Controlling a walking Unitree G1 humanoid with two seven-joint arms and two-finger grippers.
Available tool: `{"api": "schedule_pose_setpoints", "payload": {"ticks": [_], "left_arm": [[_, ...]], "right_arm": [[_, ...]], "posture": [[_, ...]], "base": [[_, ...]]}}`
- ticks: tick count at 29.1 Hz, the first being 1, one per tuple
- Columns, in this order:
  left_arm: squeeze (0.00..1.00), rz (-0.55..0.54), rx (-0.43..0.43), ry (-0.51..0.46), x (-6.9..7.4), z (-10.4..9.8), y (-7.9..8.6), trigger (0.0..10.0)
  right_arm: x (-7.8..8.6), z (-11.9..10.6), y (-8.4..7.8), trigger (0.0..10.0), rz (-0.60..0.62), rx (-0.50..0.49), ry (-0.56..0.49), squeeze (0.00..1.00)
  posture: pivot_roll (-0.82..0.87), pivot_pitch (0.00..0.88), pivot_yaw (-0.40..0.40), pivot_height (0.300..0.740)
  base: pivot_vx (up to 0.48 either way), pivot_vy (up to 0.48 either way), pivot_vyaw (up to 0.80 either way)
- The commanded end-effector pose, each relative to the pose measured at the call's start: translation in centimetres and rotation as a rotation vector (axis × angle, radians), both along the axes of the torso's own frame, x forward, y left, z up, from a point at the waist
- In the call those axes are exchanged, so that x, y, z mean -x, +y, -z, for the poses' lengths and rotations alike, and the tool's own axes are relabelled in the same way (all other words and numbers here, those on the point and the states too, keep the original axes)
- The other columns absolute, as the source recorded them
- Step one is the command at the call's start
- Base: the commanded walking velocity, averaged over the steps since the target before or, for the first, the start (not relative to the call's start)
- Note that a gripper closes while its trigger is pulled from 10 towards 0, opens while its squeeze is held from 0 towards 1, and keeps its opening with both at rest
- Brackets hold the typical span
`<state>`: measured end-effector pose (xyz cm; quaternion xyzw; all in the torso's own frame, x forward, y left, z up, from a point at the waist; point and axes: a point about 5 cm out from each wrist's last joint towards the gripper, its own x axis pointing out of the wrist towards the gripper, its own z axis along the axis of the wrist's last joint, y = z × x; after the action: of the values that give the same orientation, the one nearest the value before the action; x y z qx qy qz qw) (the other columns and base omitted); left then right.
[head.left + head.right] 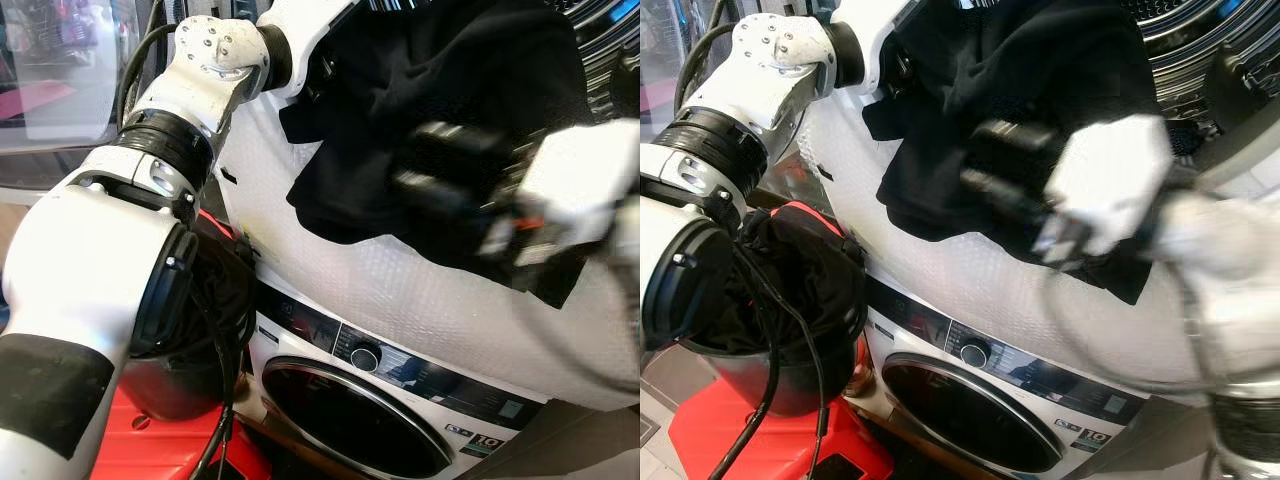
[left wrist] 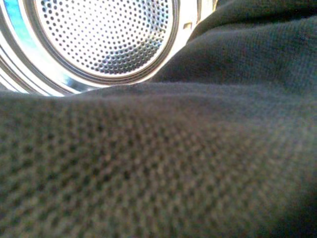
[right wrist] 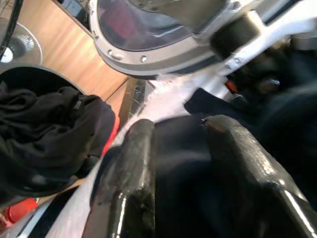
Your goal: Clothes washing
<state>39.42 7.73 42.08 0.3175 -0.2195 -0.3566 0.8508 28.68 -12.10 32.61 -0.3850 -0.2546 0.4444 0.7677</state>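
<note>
Risk right here: the black garment [image 1: 1010,110] hangs half out of the upper drum [image 2: 106,37], draped down the white front, and could slip to the floor. Right gripper [image 3: 181,148], jaws spread, moves quickly in front of the dark knit cloth; left gripper buried in fabric, jaws unreadable.

stacked machines: upper drum opening [image 1: 1200,40] above the lower washer door [image 1: 350,420], a control panel [image 1: 400,365] between them. garment [image 1: 440,120] hangs from the upper opening down over the front. basket [image 1: 770,300] holding clothes stands at the left, beside the lower washer, on a stand [image 1: 740,430].
</note>
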Motion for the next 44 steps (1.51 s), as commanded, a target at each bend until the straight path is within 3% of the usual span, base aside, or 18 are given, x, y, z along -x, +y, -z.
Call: {"api": "schedule_pose_setpoints", "payload": {"ticks": [1, 6, 7, 8, 9, 10, 14, 17, 19, 25, 28, 32, 35, 36, 37, 42, 43, 44], "left_arm": [[0.00, 0.016, 0.001, -0.031, 0.4, -0.8, -0.1, 10.0], [0.00, 0.016, 0.002, -0.031, 0.3, -0.7, 0.0, 10.0], [0.00, 0.024, 0.005, -0.030, 0.3, -0.7, 0.0, 10.0], [0.00, 0.027, 0.006, -0.030, 0.4, -0.6, 0.0, 10.0], [0.00, 0.039, 0.003, -0.031, 0.4, -0.6, 0.0, 10.0], [0.00, 0.039, 0.003, -0.031, 0.4, -0.6, 0.0, 10.0], [0.00, 0.057, 0.007, -0.033, 0.5, -0.7, 0.1, 10.0], [0.00, 0.065, 0.014, -0.034, 0.5, -0.7, 0.2, 10.0], [0.00, 0.089, 0.023, -0.029, 0.6, -0.5, 0.1, 10.0], [0.00, 0.154, 0.021, -0.018, 0.8, -0.2, -0.3, 10.0], [0.00, 0.230, -0.016, -0.014, 1.2, 0.2, -0.7, 10.0], [0.00, 0.601, -0.178, -0.081, 3.9, 1.8, -2.0, 10.0], [0.00, 0.639, -0.222, -0.129, 4.7, 2.1, -2.2, 10.0], [0.85, 0.636, -0.244, -0.155, 5.0, 2.3, -2.2, 10.0], [1.00, 0.617, -0.267, -0.168, 5.3, 2.5, -2.0, 10.0], [1.00, 0.488, -0.283, -0.234, 5.6, 2.6, -0.6, 10.0], [0.00, 0.478, -0.300, -0.241, 5.8, 2.9, -0.2, 10.0], [0.00, 0.484, -0.306, -0.242, 6.1, 3.1, 0.1, 10.0]], "right_arm": [[0.2, -0.2, 0.9, 10.0, -0.026, 0.016, -0.022, 0.00], [-0.5, 0.6, 1.9, 10.0, 0.006, 0.057, -0.027, 0.00], [-2.2, 0.6, 2.0, 10.0, 0.151, 0.044, -0.083, 0.00], [-2.8, 0.4, 2.0, 10.0, 0.206, 0.038, -0.115, 0.00], [-3.8, -0.3, 1.7, 10.0, 0.304, -0.029, -0.138, 0.00], [-3.8, -0.3, 1.7, 10.0, 0.304, -0.029, -0.138, 0.00], [-5.0, -2.7, -0.1, 10.0, 0.487, -0.136, -0.226, 0.00], [-5.2, -5.1, -1.6, 10.0, 0.571, -0.287, -0.294, 0.00], [-5.2, -6.9, -2.8, 10.0, 0.629, -0.460, -0.340, 0.00], [-6.3, -7.3, -4.2, 10.0, 0.816, -0.463, -0.407, 0.00], [-6.7, -7.4, -4.3, 10.0, 0.875, -0.438, -0.457, 0.00], [-7.6, -7.2, -3.3, 10.0, 0.908, -0.444, -0.482, 0.00], [-7.8, -7.0, -3.0, 10.0, 0.899, -0.444, -0.470, 0.00], [-7.9, -7.0, -2.9, 10.0, 0.899, -0.449, -0.470, 0.00], [-8.0, -6.9, -2.7, 10.0, 0.895, -0.451, -0.468, 0.00], [-8.3, -6.9, -2.5, 10.0, 0.893, -0.465, -0.478, 0.00], [-8.4, -7.0, -2.5, 10.0, 0.895, -0.466, -0.481, 0.00], [-8.5, -7.0, -2.5, 10.0, 0.896, -0.467, -0.485, 0.00]], "posture": [[0.07, 0.120, -0.049, 0.740], [0.07, 0.120, -0.049, 0.740], [0.07, 0.120, -0.049, 0.740], [0.07, 0.120, -0.049, 0.740], [0.08, 0.122, -0.055, 0.740], [0.08, 0.122, -0.055, 0.740], [0.08, 0.122, -0.055, 0.740], [0.09, 0.130, -0.059, 0.740], [0.09, 0.130, -0.059, 0.740], [0.08, 0.129, -0.059, 0.740], [0.08, 0.129, -0.056, 0.740], [0.08, 0.136, -0.058, 0.740], [0.08, 0.139, -0.060, 0.740], [0.09, 0.139, -0.059, 0.740], [0.09, 0.142, -0.060, 0.740], [0.10, 0.145, -0.063, 0.740], [0.10, 0.145, -0.063, 0.740], [0.10, 0.148, -0.066, 0.740]], "base": [[0.000, 0.000, 0.00], [0.000, 0.000, 0.00], [0.000, 0.000, 0.00], [0.000, 0.000, 0.00], [0.000, 0.000, 0.00], [0.000, 0.000, 0.00], [0.000, 0.000, 0.00], [0.000, 0.000, 0.00], [0.000, 0.000, 0.00], [0.000, 0.000, 0.00], [0.000, 0.000, 0.00], [0.000, 0.000, 0.00], [0.000, 0.000, 0.00], [0.000, 0.000, 0.00], [0.000, 0.000, 0.00], [0.000, 0.000, 0.00], [0.000, 0.000, 0.00], [0.000, 0.000, 0.00]]}}
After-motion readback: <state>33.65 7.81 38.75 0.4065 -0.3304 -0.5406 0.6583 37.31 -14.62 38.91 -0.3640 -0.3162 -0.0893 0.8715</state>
